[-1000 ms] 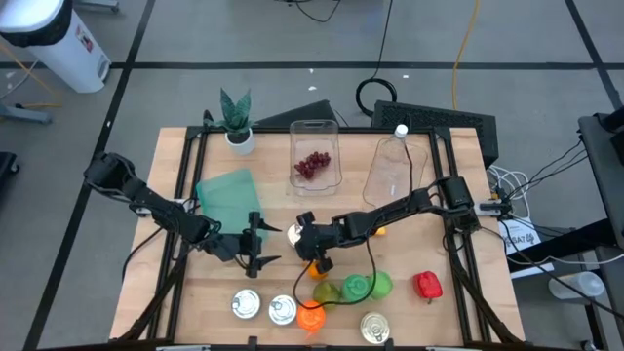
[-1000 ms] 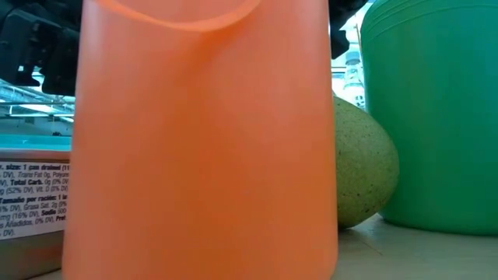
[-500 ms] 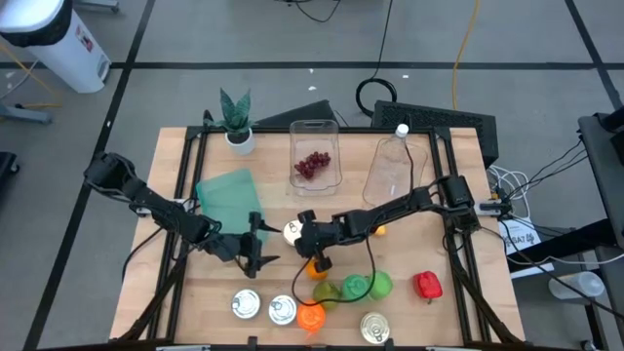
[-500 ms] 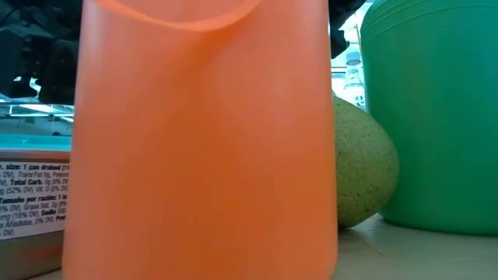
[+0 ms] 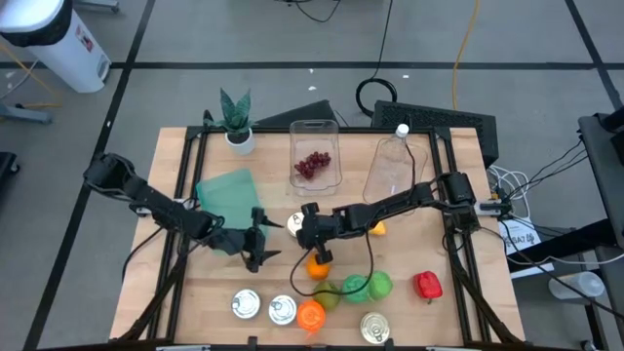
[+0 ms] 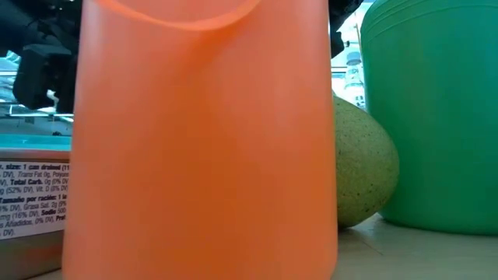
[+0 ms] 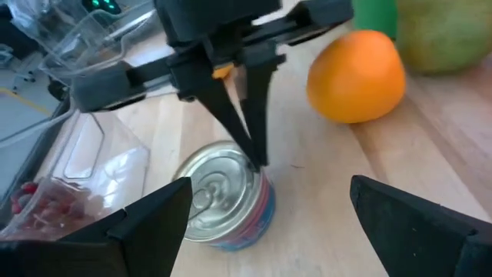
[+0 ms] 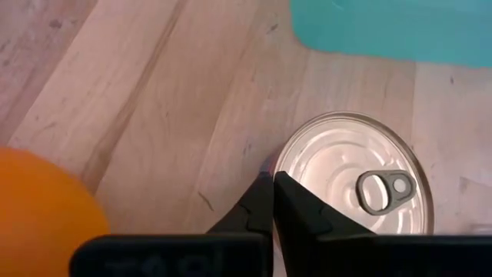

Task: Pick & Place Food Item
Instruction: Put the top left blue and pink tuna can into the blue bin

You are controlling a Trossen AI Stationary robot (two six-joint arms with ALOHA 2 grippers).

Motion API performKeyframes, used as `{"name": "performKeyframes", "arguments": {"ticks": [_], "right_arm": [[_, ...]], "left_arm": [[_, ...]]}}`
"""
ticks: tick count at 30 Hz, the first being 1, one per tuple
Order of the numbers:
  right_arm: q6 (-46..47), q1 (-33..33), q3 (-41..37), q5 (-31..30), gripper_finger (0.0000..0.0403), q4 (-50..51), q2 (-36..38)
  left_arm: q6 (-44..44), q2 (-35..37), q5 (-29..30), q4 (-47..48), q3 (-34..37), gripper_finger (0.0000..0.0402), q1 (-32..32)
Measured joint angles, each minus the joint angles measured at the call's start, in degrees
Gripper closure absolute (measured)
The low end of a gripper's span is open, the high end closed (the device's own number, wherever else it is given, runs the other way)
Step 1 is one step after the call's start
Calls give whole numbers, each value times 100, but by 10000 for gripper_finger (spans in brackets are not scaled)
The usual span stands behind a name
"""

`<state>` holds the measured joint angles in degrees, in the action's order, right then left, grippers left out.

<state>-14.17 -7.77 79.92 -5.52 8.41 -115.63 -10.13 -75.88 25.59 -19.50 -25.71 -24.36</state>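
A small tin can [image 7: 223, 196] with a pull-tab lid stands upright on its base on the wooden table [image 5: 439, 312], near the middle [image 5: 294, 225]. My right gripper [image 7: 257, 158] is shut, and its tips sit at the can's rim [image 8: 277, 185]. My left gripper [image 7: 269, 223] is open on the can's left side [image 5: 258, 241], its two fingers standing apart from the can. An orange [image 5: 319, 265] rests on the table just nearside of the right gripper [image 7: 355, 75]. My right gripper touches the can with its shut fingertips [image 7: 260, 154] at the lid's rim [image 8: 286, 171], on the side facing the table's right. The fingers slant down from the right. The can stands upright on the table.
A teal sheet [image 5: 227, 195] lies left of the can. At the back stand a clear tub of red berries [image 5: 314, 161], a bottle [image 5: 395, 166] and a plant [image 5: 236, 122]. Near the front are cans [image 5: 247, 305], an orange cup [image 6: 202, 140], a green cup [image 6: 432, 117], a green fruit [image 6: 362, 163] and a red pepper [image 5: 427, 285].
My right gripper has moved a little toward the table's far edge, uncovering the orange. The can seems to have slid the same way with it, staying upright.
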Motion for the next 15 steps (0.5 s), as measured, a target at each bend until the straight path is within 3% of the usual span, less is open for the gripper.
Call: {"name": "performKeyframes", "arguments": {"ticks": [15], "right_arm": [[269, 34, 501, 138, 403, 380, 0]], "left_arm": [[0, -19, -610, 90, 0, 39, 380]]}}
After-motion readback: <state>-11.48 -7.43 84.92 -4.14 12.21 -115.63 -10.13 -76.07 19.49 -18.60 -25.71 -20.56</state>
